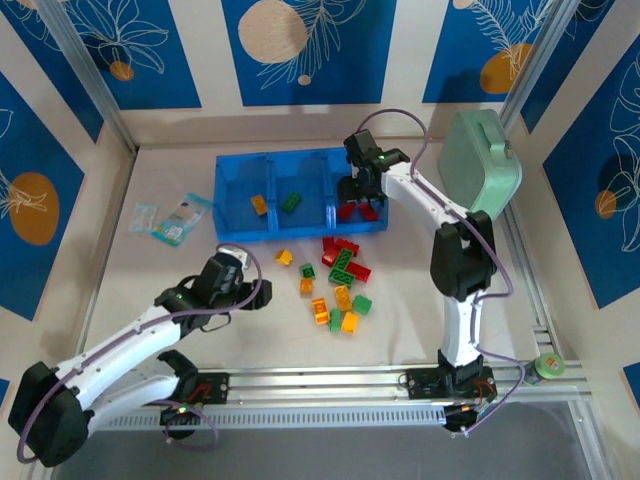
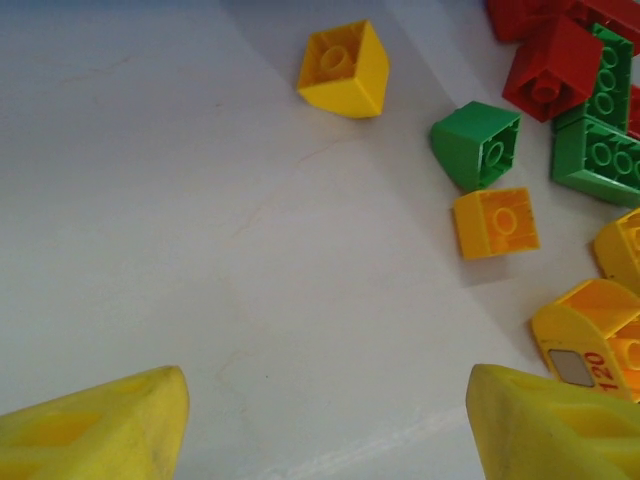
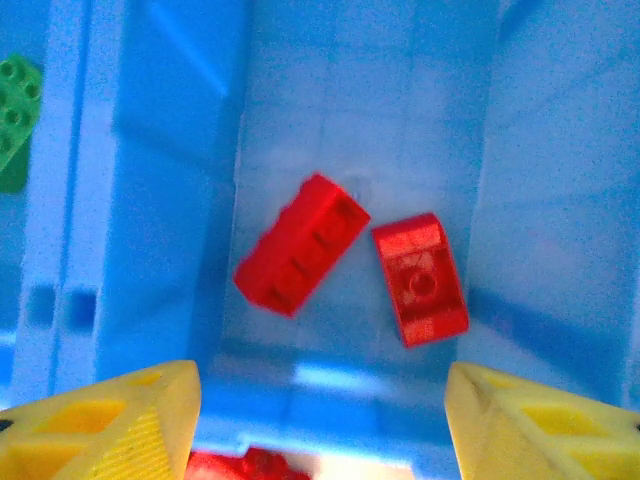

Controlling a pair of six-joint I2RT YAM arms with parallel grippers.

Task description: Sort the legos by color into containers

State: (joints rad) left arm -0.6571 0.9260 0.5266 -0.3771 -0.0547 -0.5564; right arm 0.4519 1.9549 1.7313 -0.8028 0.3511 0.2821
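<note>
We see right end effector [image 3: 322, 415] released, empty, over right compartment [image 3: 360, 140] of tray [image 1: 236, 195]; two red legos [image 3: 300, 245] lie inside. Left end effector [image 2: 325, 425] released above bench [image 2: 150, 200], beside loose legos [image 1: 340, 285].

One tray [image 1: 226, 190] with three compartments [image 1: 305, 180], two packets [image 1: 182, 218] and one green case [image 1: 480, 165] are counted; about fourteen loose bricks [image 1: 343, 263] are seen.

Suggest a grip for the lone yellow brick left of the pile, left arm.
Take the yellow brick across its two smooth side walls, coming straight down from above. It sits apart from the nearest green brick, with bare table around it, so there is room either side. It looks tipped, stud face angled sideways, so turn the open left gripper to meet the flat walls.
</note>
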